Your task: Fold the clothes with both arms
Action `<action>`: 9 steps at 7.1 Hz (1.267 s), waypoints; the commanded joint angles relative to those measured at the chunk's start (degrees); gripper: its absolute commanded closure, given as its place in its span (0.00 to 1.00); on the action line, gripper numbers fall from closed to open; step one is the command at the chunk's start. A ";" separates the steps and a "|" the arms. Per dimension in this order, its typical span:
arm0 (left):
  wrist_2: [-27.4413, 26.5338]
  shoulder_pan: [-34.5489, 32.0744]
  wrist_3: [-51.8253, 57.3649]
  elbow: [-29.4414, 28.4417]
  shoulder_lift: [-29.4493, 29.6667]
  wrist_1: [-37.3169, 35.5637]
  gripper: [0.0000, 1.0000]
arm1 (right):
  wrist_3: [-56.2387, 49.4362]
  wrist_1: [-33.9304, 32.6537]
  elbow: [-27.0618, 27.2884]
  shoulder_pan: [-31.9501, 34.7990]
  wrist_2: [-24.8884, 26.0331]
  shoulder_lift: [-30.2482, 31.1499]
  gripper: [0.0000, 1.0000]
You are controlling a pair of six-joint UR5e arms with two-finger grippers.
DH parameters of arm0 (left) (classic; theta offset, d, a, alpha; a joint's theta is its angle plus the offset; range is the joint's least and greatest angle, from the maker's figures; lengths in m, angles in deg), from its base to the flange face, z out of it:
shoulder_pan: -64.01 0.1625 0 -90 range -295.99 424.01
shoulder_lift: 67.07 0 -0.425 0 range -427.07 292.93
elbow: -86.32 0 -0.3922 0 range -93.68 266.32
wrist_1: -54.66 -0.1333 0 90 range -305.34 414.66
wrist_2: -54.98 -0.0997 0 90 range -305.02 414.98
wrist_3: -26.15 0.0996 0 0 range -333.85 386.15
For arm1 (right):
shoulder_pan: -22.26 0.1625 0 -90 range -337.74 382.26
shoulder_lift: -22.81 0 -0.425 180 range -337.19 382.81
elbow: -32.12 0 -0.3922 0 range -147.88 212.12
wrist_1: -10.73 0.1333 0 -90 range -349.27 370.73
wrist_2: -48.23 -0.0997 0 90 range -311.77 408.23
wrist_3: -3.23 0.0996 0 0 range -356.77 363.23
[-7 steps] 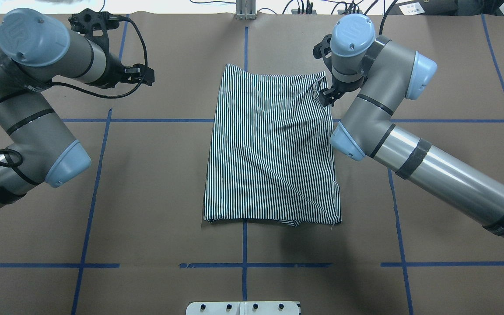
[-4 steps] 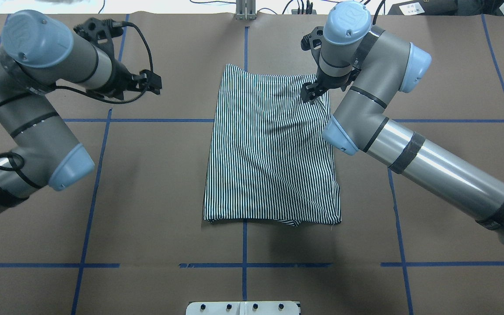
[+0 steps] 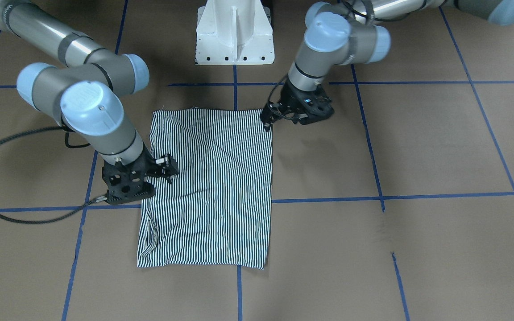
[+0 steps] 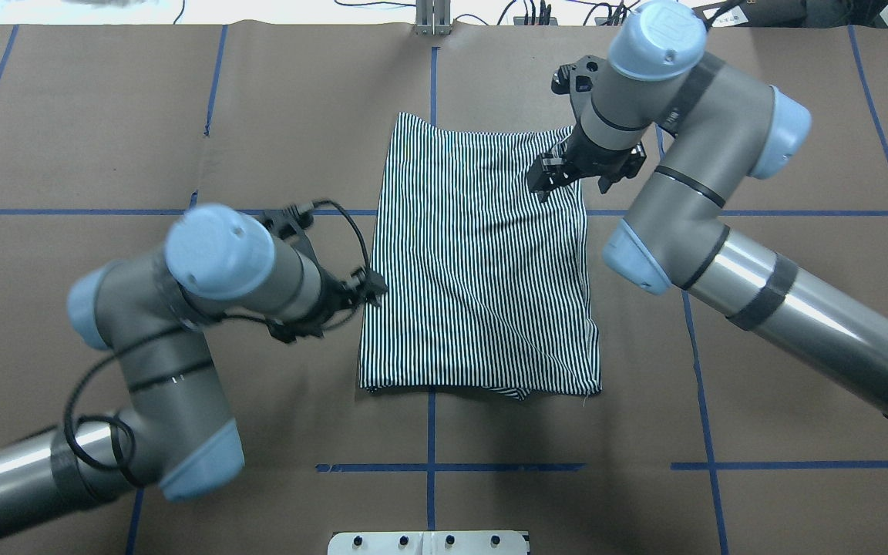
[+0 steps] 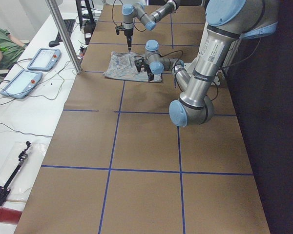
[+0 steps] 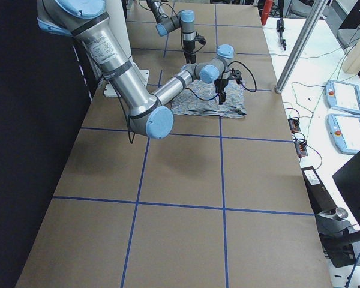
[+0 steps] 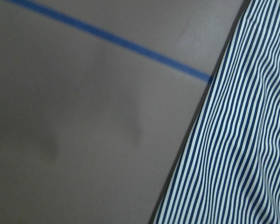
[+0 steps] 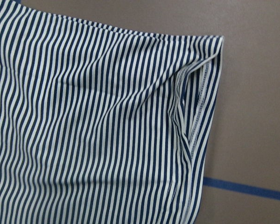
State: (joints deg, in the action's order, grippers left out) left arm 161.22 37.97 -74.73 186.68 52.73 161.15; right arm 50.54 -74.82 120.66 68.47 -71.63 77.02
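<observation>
The striped shirt [image 4: 475,270] lies flat on the brown table, folded into a tall rectangle, collar hidden; it also shows in the front view [image 3: 212,187]. My left gripper [image 4: 376,291] is low at the shirt's left edge, toward its near half, open and holding nothing; in the front view [image 3: 266,122] it sits at the shirt's right edge. Its wrist view shows that edge [image 7: 233,154] and no fingers. My right gripper [image 4: 543,185] hovers open over the shirt's far right part [image 3: 168,171]. Its wrist view shows the sleeve hem [image 8: 196,121].
The white pedestal [image 3: 234,31] stands at the robot's side of the table. Blue tape lines [image 4: 428,466] grid the brown cover. A side table with tablets [image 5: 41,58] and a metal post [image 5: 63,34] run along the far side, where a person [image 5: 0,46] sits.
My left arm swung from the far left of the table to the shirt's left edge. My right gripper moved from the shirt's far right corner inward over the cloth. The shirt has not moved.
</observation>
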 commanded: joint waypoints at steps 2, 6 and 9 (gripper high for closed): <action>-3.06 4.42 -7.82 -2.53 1.49 -0.83 0.04 | 3.05 -0.14 3.30 0.02 -0.72 2.39 0.00; -3.15 5.56 -8.10 -2.62 2.37 -2.60 0.07 | 3.05 -0.06 3.48 0.11 -0.72 2.40 0.00; -3.15 5.56 -8.10 -4.55 3.77 -2.60 0.09 | 3.05 0.21 3.48 0.11 -0.80 2.40 0.00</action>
State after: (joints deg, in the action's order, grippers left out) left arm 158.07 43.51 -82.83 183.18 55.73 158.55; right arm 53.60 -74.78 124.14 68.58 -72.37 79.41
